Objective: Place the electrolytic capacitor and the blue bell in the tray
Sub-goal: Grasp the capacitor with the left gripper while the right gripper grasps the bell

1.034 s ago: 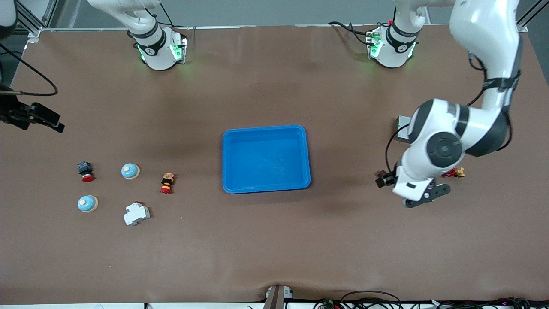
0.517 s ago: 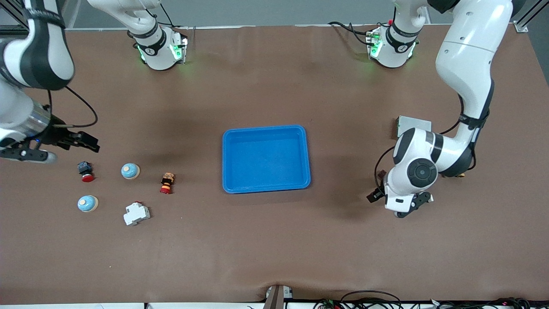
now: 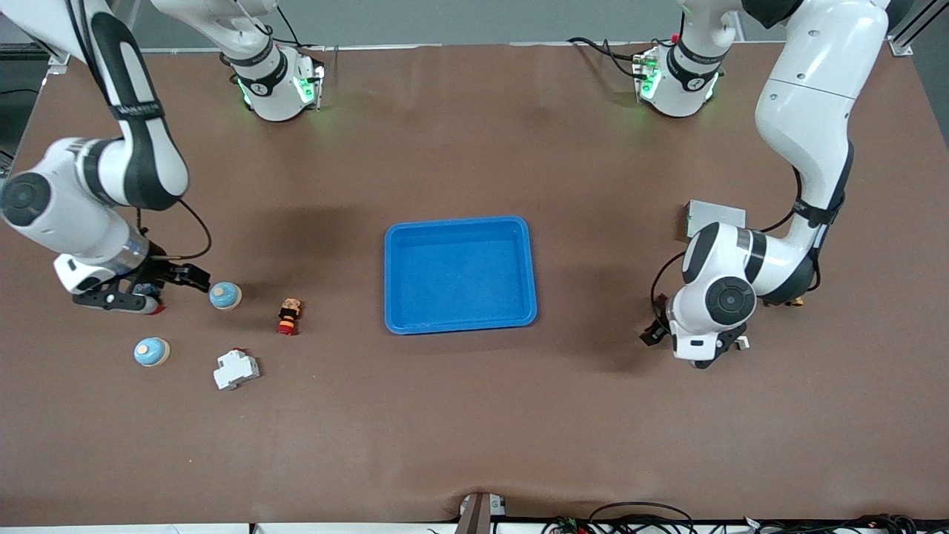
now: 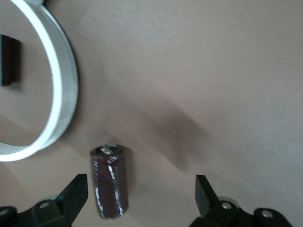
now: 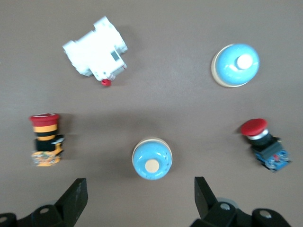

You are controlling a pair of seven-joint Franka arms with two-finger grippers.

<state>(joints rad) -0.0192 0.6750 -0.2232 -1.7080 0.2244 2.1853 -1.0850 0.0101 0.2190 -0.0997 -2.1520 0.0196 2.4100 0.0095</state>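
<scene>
While both arms reach down toward the brown table (image 3: 474, 430), a shallow bright-blue tray (image 3: 460, 326) sits empty at its middle. The right gripper (image 5: 139, 201) hangs low over the right arm's end of the table, jaws spread wide and holding nothing. In its wrist view a blue bell (image 5: 152, 159) with a cream button stands just ahead of the gap between the black fingers (image 5: 75, 196); in the front view this bell (image 3: 225, 296) lies just beside the gripper (image 3: 130, 297). A second blue bell (image 3: 152, 351) stands nearer the front camera. Near them lie a white circuit breaker (image 3: 236, 368), a red-and-yellow emergency stop button (image 3: 288, 317) on its side, and a red push button (image 5: 264, 140) on a blue and black body.

The left gripper (image 4: 142, 198) hangs low over the left arm's end of the table, jaws wide apart and empty. A dark brown electrolytic capacitor (image 4: 110, 182) lies on its side on the table between the fingers, closer to one finger (image 4: 75, 191). A grey metal box (image 3: 714, 215) sits near that arm, farther from the front camera.
</scene>
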